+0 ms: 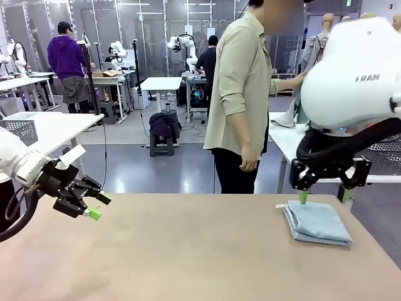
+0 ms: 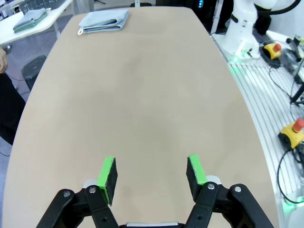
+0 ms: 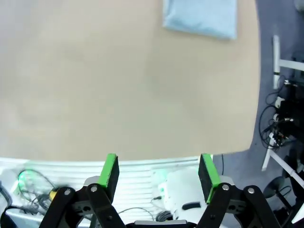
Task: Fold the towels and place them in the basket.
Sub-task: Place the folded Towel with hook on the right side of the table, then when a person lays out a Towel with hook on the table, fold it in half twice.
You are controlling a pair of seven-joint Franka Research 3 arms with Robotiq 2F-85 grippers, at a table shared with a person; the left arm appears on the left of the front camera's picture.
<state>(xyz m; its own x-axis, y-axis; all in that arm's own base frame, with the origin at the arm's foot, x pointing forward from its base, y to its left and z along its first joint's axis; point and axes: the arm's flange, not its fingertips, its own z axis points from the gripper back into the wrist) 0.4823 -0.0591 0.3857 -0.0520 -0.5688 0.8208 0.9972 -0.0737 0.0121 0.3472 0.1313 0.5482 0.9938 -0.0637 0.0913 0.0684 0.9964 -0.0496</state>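
A light blue-grey towel (image 1: 316,221) lies folded on the tan table at the right, also seen in the left wrist view (image 2: 103,21) and the right wrist view (image 3: 202,16). My right gripper (image 1: 324,197) hangs open just above its far edge, nothing between its green pads (image 3: 158,173). My left gripper (image 1: 94,205) hovers open over the table's left side, empty (image 2: 152,173). A dark mesh basket (image 1: 383,157) shows partly behind my right arm on a white side table. A folded greenish towel (image 2: 31,19) rests on that side table.
A person (image 1: 241,94) stands at the table's far edge, arm hanging down. Another grey mesh container (image 1: 20,128) sits on a white table at the far left. Emergency-stop buttons (image 2: 295,128) and cables lie beside the table's near side.
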